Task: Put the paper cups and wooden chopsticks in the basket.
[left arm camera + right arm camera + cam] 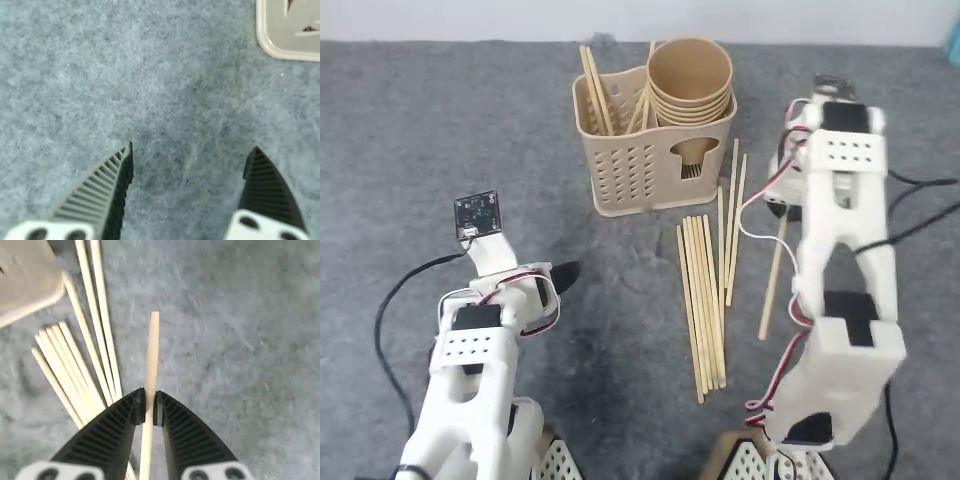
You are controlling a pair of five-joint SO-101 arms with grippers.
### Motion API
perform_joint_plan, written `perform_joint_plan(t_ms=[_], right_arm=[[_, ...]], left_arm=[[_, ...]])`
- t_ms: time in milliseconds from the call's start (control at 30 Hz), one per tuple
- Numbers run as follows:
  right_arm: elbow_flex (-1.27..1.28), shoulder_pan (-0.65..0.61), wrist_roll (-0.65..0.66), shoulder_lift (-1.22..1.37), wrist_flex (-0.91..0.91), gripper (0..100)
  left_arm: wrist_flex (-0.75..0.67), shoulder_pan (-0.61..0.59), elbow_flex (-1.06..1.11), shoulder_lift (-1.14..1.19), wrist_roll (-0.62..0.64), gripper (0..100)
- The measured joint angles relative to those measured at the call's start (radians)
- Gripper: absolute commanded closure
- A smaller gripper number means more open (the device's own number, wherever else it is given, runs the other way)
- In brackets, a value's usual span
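Brown paper cups (690, 75), nested in one stack, stand upright in the beige perforated plastic basket (650, 170), at the end of it nearer the right jaws. A few thin wooden chopsticks (597, 90) lean in the basket's other end, tops above the rim. The right jaws are pressed together on a single pale wooden chopstick (152, 350), pinching it partway along, so one length runs on past their tips and the rest passes back between them. Whether its far end rests on the grey felt-covered bench (440, 130) or hangs just clear is hard to tell. Beside these jaws, on the side toward the left jaws, a few long chopsticks (100, 315) lie on the felt, and just beyond those lies a loose bundle of more chopsticks (65, 365), side by side and touching. The basket's corner sits ahead of the right jaws' tips, off to that same side. The left jaws stand spread wide with nothing between them, above bare felt; the basket lies well ahead of their tips, toward the right jaws' side.
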Motion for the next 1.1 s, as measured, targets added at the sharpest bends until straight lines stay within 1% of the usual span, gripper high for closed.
perform_joint_plan(t_ms=[133, 267, 367, 500, 667, 833, 1000, 1100], right_arm=[[0.054, -0.002, 0.000, -0.127, 0.031, 99.1], [0.198, -0.025, 0.000, -0.310, 0.006, 99.1], [0.318, -0.057, 0.000, -0.451, -0.077, 99.1], [0.437, -0.055, 0.000, -0.597, -0.209, 99.1], [0.454, -0.078, -0.002, -0.736, -0.347, 99.1], [0.454, -0.196, -0.002, -0.882, -0.502, 99.0], [0.459, -0.368, -0.002, -1.005, -0.697, 98.6], [0.473, -0.460, -0.002, -1.031, -0.833, 98.6]], left_arm=[[0.000, 0.002, 0.000, 0.000, 0.000, 66], [0.000, 0.000, 0.000, 0.000, 0.000, 66], [0.000, 0.002, 0.000, 0.000, 0.000, 66], [0.000, 0.000, 0.000, 0.000, 0.000, 66], [0.000, 0.003, 0.000, 0.000, 0.000, 66], [0.000, 0.000, 0.000, 0.000, 0.000, 66], [0.000, 0.002, 0.000, 0.000, 0.000, 66], [0.000, 0.000, 0.000, 0.000, 0.000, 66]])
